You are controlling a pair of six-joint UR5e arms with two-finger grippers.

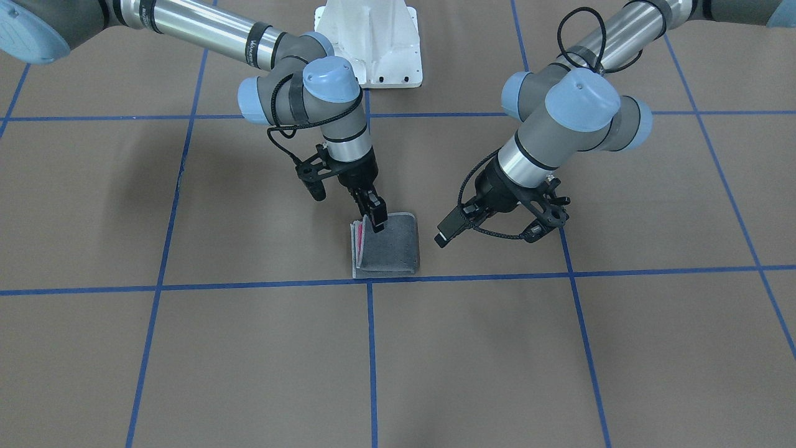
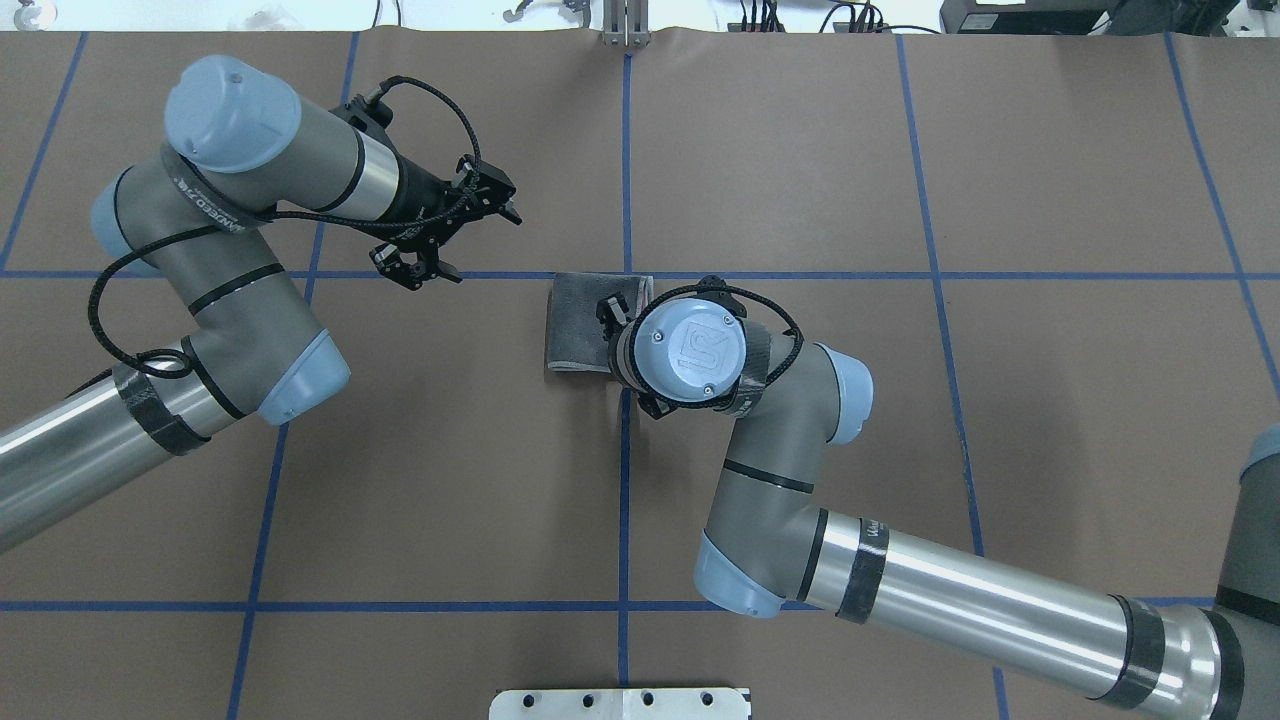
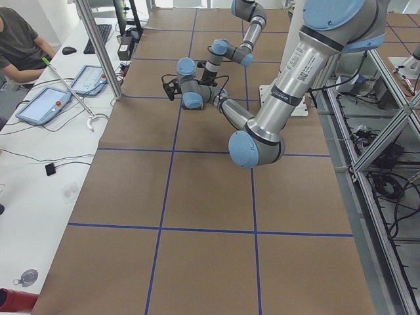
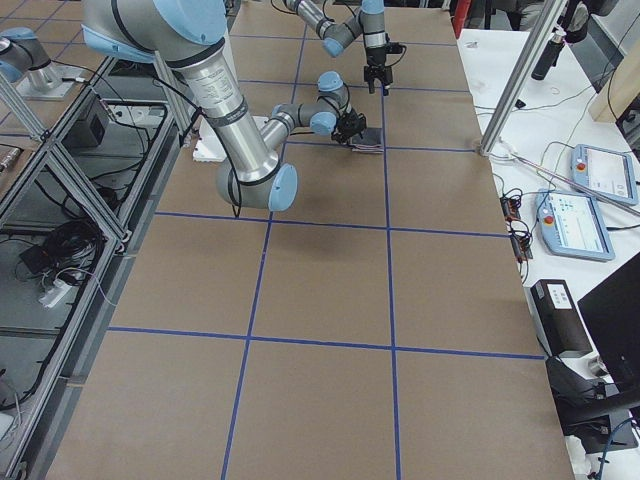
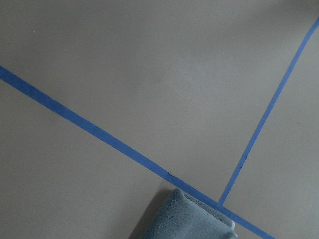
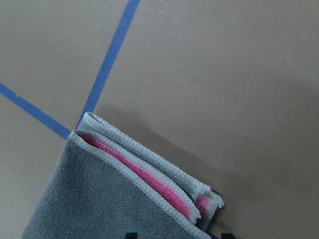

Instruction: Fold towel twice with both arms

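Note:
The towel (image 1: 392, 249) lies folded into a small thick square, dark grey face up, beside a crossing of blue tape lines. Its stacked light grey hems and pink inner face (image 6: 149, 174) show along one edge. My right gripper (image 1: 376, 219) points down over the towel's corner nearest the robot, fingers apart but partly closed; in the overhead view it (image 2: 608, 308) sits at the towel's (image 2: 578, 320) right edge. My left gripper (image 1: 443, 236) hangs open and empty a short way off the other side of the towel. The left wrist view catches only a grey corner of the towel (image 5: 184, 219).
Brown table cover marked with a blue tape grid (image 1: 372, 348). The white pedestal base (image 1: 373, 43) stands at the robot's side of the table. A side desk with tablets (image 3: 46, 105) and a seated person (image 3: 20, 39) runs along the far edge.

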